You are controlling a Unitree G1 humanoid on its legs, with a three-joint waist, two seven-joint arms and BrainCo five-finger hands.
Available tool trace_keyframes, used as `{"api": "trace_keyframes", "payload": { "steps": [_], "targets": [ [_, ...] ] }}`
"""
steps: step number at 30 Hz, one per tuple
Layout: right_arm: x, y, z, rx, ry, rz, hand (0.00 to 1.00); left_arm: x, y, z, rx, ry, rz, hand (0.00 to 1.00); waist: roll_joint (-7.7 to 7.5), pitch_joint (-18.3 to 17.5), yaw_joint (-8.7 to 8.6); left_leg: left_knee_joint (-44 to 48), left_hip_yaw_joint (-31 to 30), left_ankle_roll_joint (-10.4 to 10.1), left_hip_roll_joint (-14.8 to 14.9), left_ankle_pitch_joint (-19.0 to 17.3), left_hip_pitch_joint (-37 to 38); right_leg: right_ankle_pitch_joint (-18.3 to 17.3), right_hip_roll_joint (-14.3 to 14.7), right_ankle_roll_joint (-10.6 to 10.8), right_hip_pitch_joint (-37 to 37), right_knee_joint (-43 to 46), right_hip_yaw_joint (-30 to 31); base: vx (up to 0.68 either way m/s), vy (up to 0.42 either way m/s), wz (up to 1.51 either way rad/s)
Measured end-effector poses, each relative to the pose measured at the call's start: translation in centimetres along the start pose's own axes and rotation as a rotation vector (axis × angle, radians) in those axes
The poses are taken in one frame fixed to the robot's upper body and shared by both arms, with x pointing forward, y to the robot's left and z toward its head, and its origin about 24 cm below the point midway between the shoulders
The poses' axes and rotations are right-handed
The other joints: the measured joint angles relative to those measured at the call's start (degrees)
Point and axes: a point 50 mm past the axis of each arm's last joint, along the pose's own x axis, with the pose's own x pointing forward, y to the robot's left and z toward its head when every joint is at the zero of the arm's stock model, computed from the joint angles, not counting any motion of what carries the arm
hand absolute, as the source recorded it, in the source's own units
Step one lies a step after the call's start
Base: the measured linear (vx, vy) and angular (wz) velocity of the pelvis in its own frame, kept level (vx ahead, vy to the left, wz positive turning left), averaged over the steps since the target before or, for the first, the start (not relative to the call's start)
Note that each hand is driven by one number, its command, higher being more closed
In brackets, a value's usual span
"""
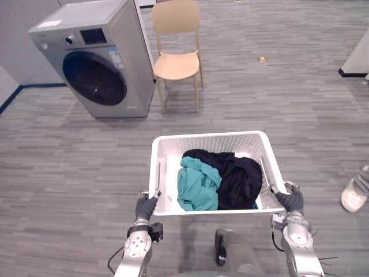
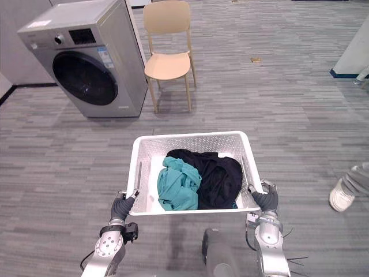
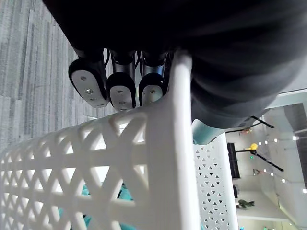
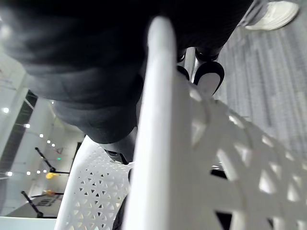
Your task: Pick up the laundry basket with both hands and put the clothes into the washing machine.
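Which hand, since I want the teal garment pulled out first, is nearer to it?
Left. The left hand grips the laundry basket rim at its near left corner, on the teal garment side; the right hand grips the opposite corner, with the black clothes between.

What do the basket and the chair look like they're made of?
The basket looks like moulded white plastic, matt, its walls a lattice of triangular holes. The chair has a smooth tan seat and back, plastic or plywood, hard to tell.
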Motion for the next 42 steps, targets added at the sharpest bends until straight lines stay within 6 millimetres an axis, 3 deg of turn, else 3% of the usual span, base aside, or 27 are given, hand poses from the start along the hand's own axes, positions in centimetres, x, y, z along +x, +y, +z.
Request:
{"api": "trace_keyframes", "payload": {
  "steps": [2,4,5,7,8,9,11,12,13,15,18,20,21,23,24,25,26,27,28,29,31,32,34,35,39,41,42],
  "targets": [
    [0.2,0.1,0.8,0.018,-0.033,0.001,1.0,-0.3,0.1,0.1,-0.017,-0.011,0.001,1.0,-0.61,0.32,0.41,-7.65,3.15,1.4,-0.79,-4.07,-5.51,-0.87,-0.37,0.32,6.43,-5.93,1.01,0.5,0.02,-0.14],
    [0.5,0.1,1.0,0.02,-0.042,0.004,1.0,-0.2,0.0,0.5,-0.031,-0.028,-0.004,1.0,-0.61,0.3,1.04,-24.88,3.62,1.88,-4.45,-5.09,-8.35,-1.69,-1.69,1.57,10.72,-9.78,1.62,0.51,0.101,-0.05],
    [0.8,-0.1,0.8,0.004,-0.035,0.006,1.0,-0.3,-0.2,0.5,-0.045,-0.028,-0.009,1.0,-0.52,0.24,1.24,-48.35,0.33,-2.31,-9.14,-1.91,-9.16,-2.66,-3.12,3.16,15.05,-13.54,1.62,0.55,0.135,0.02],
    [1.0,-0.2,0.3,-0.01,-0.02,0.006,1.0,-0.3,-0.4,0.5,-0.055,-0.028,-0.008,1.0,0.07,-0.13,1.46,-59.21,-1.53,-4.37,-9.88,2.7,-9.81,-3.41,-3.06,4.65,17.25,-16.0,1.38,0.61,0.213,0.02],
    [1.0,-0.1,-0.7,-0.018,0.026,0.007,1.0,-0.3,-0.3,0.4,-0.041,-0.016,-0.01,1.0,-1.28,-0.76,1.77,-57.31,-0.87,-0.88,-12.19,8.47,-9.96,-5.32,-5.08,7.22,20.24,-16.61,1.03,0.6,0.244,0.19],
    [0.8,0.1,-1.2,-0.016,0.049,0.006,1.0,-0.2,-0.2,0.4,-0.029,-0.008,-0.011,1.0,-2.73,-1.46,1.2,-55.33,-0.96,2.66,-14.15,8.48,-10.42,-6.62,-7.26,8.95,21.55,-16.12,0.16,0.72,0.222,0.36],
    [0.5,-0.6,-2.1,-0.033,0.084,-0.012,1.0,-0.2,-0.8,0.4,-0.014,-0.003,-0.032,1.0,-4.09,-1.52,0.44,-45.82,0.69,6.33,-16.1,4.91,-13.12,-7.34,-10.29,11.39,18.53,-4.96,0.39,0.75,0.2,0.49],
    [0.3,-0.8,-2.3,-0.033,0.093,-0.018,1.0,-0.3,-0.9,0.2,-0.006,0.005,-0.039,1.0,-4.14,-1.49,0.65,-44.99,0.73,6.54,-16.51,2.94,-12.17,-6.97,-11.11,12.16,16.24,1.71,1.02,0.7,0.225,0.26],
    [0.0,-0.9,-2.7,-0.027,0.11,-0.026,1.0,-0.3,-0.8,0.0,0.021,0.012,-0.052,1.0,-4.66,-1.35,0.66,-45.71,0.71,6.37,-17.85,-1.34,-8.61,-2.81,-13.04,16.2,10.13,17.88,3.2,0.53,0.178,0.07],
    [-0.3,-0.5,-3.0,-0.012,0.126,-0.027,1.0,-0.2,-0.2,-0.2,0.058,0.018,-0.051,1.0,-5.84,-1.32,-0.29,-46.72,0.27,7.33,-20.29,-4.37,-3.06,1.77,-15.87,14.52,1.9,38.3,5.06,0.7,0.184,0.17],
    [-1.1,-0.7,-3.7,-0.016,0.156,-0.031,1.0,-0.2,-0.1,-0.1,0.074,0.015,-0.053,1.0,-3.87,-1.49,-1.09,-53.82,-1.7,8.01,-20.47,-5.77,9.77,-2.9,-14.95,8.34,-6.94,45.49,1.29,0.62,0.102,0.16],
    [-1.0,-0.5,-3.1,0.003,0.133,-0.032,1.0,0.1,0.0,0.5,0.086,-0.011,-0.056,1.0,-3.76,-1.43,-2.1,-57.8,-3.63,8.02,-20.2,-6.05,14.83,-5.62,-14.29,6.7,-12.92,39.7,-2.62,0.64,0.011,0.39],
    [-1.0,-0.5,-2.7,0.008,0.114,-0.034,1.0,0.4,0.0,0.9,0.097,-0.03,-0.061,1.0,-3.92,-1.43,-2.46,-59.6,-4.27,8.01,-19.62,-6.32,17.11,-5.59,-13.33,6.51,-15.77,29.51,-5.04,0.71,-0.062,0.45],
    [-0.9,-0.6,-2.4,0.015,0.102,-0.042,1.0,0.8,0.0,1.4,0.109,-0.053,-0.07,1.0,-4.45,-1.41,-3.21,-61.6,-4.98,6.81,-18.6,-7.83,20.82,-1.16,-10.56,6.77,-17.52,10.21,-7.33,0.63,-0.097,0.38],
    [-0.9,-0.6,-2.5,0.015,0.105,-0.045,1.0,1.0,0.0,1.5,0.127,-0.061,-0.069,1.0,-5.6,-1.9,-3.13,-62.74,-5.79,5.1,-18.56,-8.92,23.19,4.61,-8.63,5.88,-17.32,-2.0,-7.4,0.68,-0.157,0.48],
    [-1.0,-0.9,-2.6,0.007,0.111,-0.049,1.0,1.0,-0.2,1.2,0.132,-0.048,-0.074,1.0,-5.62,-2.21,-3.8,-63.24,-8.02,4.12,-17.95,-9.65,25.77,13.18,-7.75,3.37,-16.46,-2.06,-5.85,0.7,-0.176,0.49],
    [-1.0,-1.1,-2.7,-0.001,0.111,-0.051,1.0,1.0,-0.5,1.0,0.128,-0.038,-0.08,1.0,-4.68,-2.35,-3.86,-63.02,-8.66,4.11,-16.94,-9.65,26.58,12.84,-7.11,2.05,-16.47,-0.09,-5.7,0.69,-0.172,0.33],
    [-0.8,-1.5,-2.6,-0.021,0.106,-0.051,1.0,1.1,-0.9,0.9,0.118,-0.036,-0.085,1.0,-3.01,-2.76,-3.24,-59.27,-9.22,3.45,-14.87,-9.25,25.99,8.93,-6.19,1.39,-16.5,3.66,-6.48,0.66,-0.173,0.13],
    [-0.8,-1.7,-2.5,-0.027,0.104,-0.052,1.0,1.1,-0.9,0.9,0.117,-0.036,-0.086,1.0,-2.97,-2.74,-3.29,-51.4,-9.39,0.62,-13.84,-7.36,23.52,5.14,-6.21,0.78,-15.58,7.1,-7.46,0.77,-0.204,0.22],
    [-1.1,-2.0,-2.3,-0.029,0.093,-0.058,1.0,1.1,-1.0,0.9,0.113,-0.033,-0.087,1.0,-2.46,-2.4,-3.42,-38.88,-9.49,-2.61,-12.19,-2.48,19.23,2.02,-5.75,0.37,-12.46,8.01,-8.68,0.75,-0.21,0.29],
    [-1.5,-2.2,-1.7,-0.025,0.07,-0.061,1.0,1.0,-1.2,0.9,0.103,-0.032,-0.086,1.0,-1.97,-2.13,-3.01,-23.33,-9.8,-5.0,-9.34,4.29,12.81,-0.28,-4.93,-0.03,-8.57,6.73,-9.17,0.58,-0.141,0.13],
    [-1.6,-2.3,-0.9,-0.019,0.038,-0.07,1.0,0.8,-1.2,0.9,0.096,-0.035,-0.087,1.0,-1.46,-2.18,-2.54,-9.3,-7.9,-4.54,-5.56,3.72,6.52,-1.76,-3.27,-0.22,-3.42,4.4,-9.18,0.54,-0.084,-0.12],
    [-1.7,-2.5,-0.3,-0.016,0.01,-0.082,1.0,0.7,-1.3,1.0,0.091,-0.044,-0.09,1.0,-1.81,-2.12,-1.38,-3.64,-5.78,-1.4,-3.16,1.68,1.88,-2.27,-2.79,-0.02,1.46,1.22,-8.8,0.54,-0.053,-0.27],
    [-1.7,-2.6,0.1,-0.012,-0.008,-0.09,1.0,0.7,-1.4,1.4,0.081,-0.067,-0.092,1.0,-2.47,-2.08,-0.35,-4.9,-3.31,0.92,-1.49,-0.61,-2.08,-2.59,-2.89,0.48,5.02,-2.39,-7.44,0.43,0.002,-0.35],
    [-1.6,-2.7,-0.1,-0.009,0.003,-0.097,1.0,0.7,-1.5,1.5,0.077,-0.079,-0.095,1.0,-2.58,-2.14,0.26,-26.81,-1.42,1.11,-3.93,-5.42,-6.58,-2.82,-5.6,2.28,10.48,-6.73,-5.15,0.35,0.086,-0.28],
    [-1.5,-2.8,-1.1,-0.024,0.043,-0.098,1.0,0.7,-1.7,1.4,0.08,-0.076,-0.105,1.0,-2.6,-2.18,0.3,-43.9,-3.69,-0.58,-8.07,-3.46,-5.79,-3.79,-7.19,4.79,11.8,-7.06,-3.7,0.42,0.259,-0.28],
    [-1.6,-3.1,-1.8,-0.046,0.069,-0.096,1.0,0.5,-1.9,1.2,0.082,-0.067,-0.115,1.0,-1.03,-2.98,0.24,-53.87,-5.75,-0.91,-8.91,4.29,-5.12,-5.01,-6.46,7.33,12.26,-6.96,-2.24,0.38,0.282,-0.32]
  ]
}}
